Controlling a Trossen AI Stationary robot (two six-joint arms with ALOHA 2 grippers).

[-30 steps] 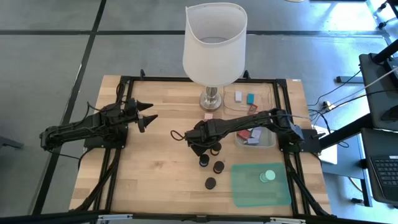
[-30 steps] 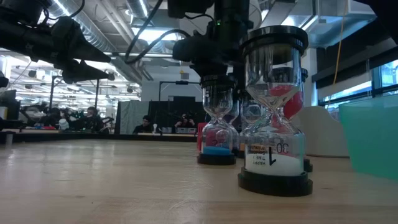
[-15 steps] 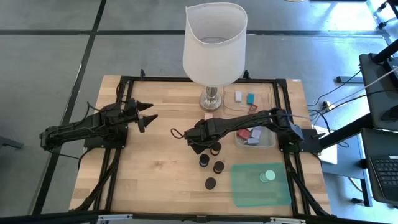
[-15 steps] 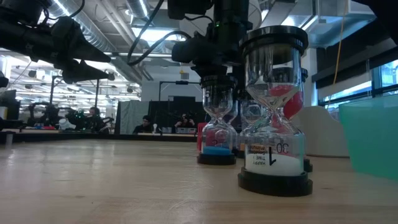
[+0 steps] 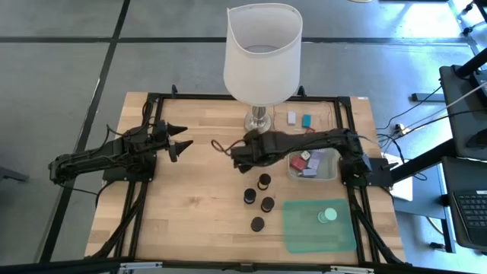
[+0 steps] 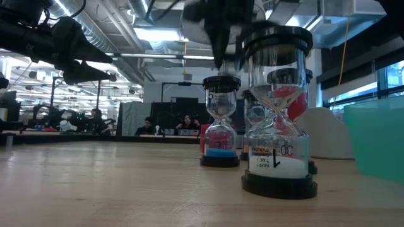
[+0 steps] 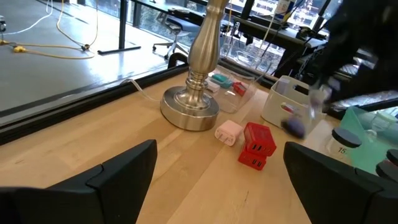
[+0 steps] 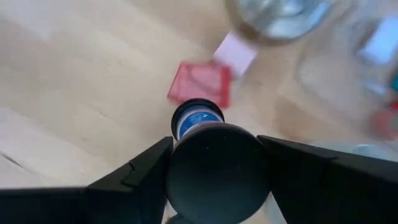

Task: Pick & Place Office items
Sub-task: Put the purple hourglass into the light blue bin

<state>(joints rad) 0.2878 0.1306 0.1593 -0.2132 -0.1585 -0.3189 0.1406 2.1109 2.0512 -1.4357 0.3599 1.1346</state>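
Left gripper (image 5: 185,142) wide; right gripper (image 5: 237,154) clamped.

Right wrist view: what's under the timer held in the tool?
Under the timer is bare wooden table, with a red block and a pink block lying past it. The timer's black cap hides the spot straight beneath.

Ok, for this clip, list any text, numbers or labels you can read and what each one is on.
"HAPPY TIME" and "30", printed upside down on the nearest hourglass in the low view; a smaller word between them is too small to read.
"15" on the label of an hourglass at the edge of the left wrist view.
Nothing else is readable; the red block shows no legible marking.
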